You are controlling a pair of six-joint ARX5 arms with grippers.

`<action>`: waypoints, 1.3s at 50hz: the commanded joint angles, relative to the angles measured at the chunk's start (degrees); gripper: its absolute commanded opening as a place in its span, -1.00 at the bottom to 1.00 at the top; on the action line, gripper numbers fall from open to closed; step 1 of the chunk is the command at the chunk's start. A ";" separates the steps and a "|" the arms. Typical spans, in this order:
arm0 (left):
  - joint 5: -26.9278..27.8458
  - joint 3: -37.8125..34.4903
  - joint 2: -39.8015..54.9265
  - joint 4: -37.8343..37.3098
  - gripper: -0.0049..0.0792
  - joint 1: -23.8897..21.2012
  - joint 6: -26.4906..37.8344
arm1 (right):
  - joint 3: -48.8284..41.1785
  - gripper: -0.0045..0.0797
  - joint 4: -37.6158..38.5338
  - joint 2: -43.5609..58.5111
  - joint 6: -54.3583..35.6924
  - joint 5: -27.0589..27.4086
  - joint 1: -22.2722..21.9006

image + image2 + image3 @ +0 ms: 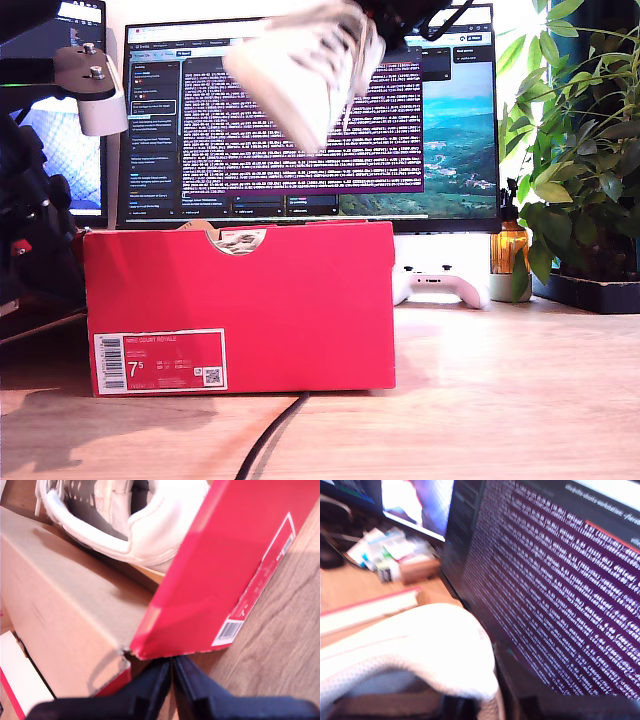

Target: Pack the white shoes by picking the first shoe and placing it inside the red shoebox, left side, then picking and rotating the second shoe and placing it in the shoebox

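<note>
Your first gripper [171, 680]: jaws pressed together, nothing between them, hanging low just off the red shoebox [220, 575] corner. Your second gripper [470, 707] is up high in the exterior view, tips mostly hidden, clamped on a white shoe [305, 65] w/ the shoe tilted. Arm blurry in the exterior view.

Exterior view: bright, sharp on the red shoebox [240, 305]; the raised white shoe [305, 65] is motion-blurred. The monitor [310, 120] glows; the background at the exterior view's upper right is overexposed. Soft shadows lie on the table [500, 400]. First wrist view: warm, slightly soft. Second wrist view: heavily blurred, shoe highlights blown out.
</note>
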 commanded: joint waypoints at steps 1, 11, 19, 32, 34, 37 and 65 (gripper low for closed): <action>0.09 -0.15 0.31 0.96 -0.93 -0.04 0.04 | 0.92 -0.92 0.94 3.10 0.39 0.46 0.42; 0.09 -0.15 0.31 0.96 -0.93 -0.04 0.04 | 0.92 -0.92 1.66 5.35 -2.40 2.80 0.55; 0.09 -0.15 0.31 0.96 -0.93 -0.04 0.04 | 0.92 -0.92 1.27 6.67 -4.33 5.46 0.55; 0.09 -0.15 0.31 0.96 -0.93 -0.04 0.04 | 0.92 -0.92 -0.42 7.43 -8.66 8.85 1.09; 0.09 -0.15 0.31 0.96 -0.93 -0.04 0.04 | 0.92 -0.92 -0.92 7.43 -8.98 9.42 1.18; 0.09 -0.15 0.31 0.96 -0.93 -0.04 0.04 | 0.92 -0.92 -2.08 7.43 -10.86 10.54 1.53; 0.09 -0.15 0.31 0.96 -0.93 -0.04 0.04 | 0.92 -0.92 -5.90 12.15 -17.57 28.02 9.20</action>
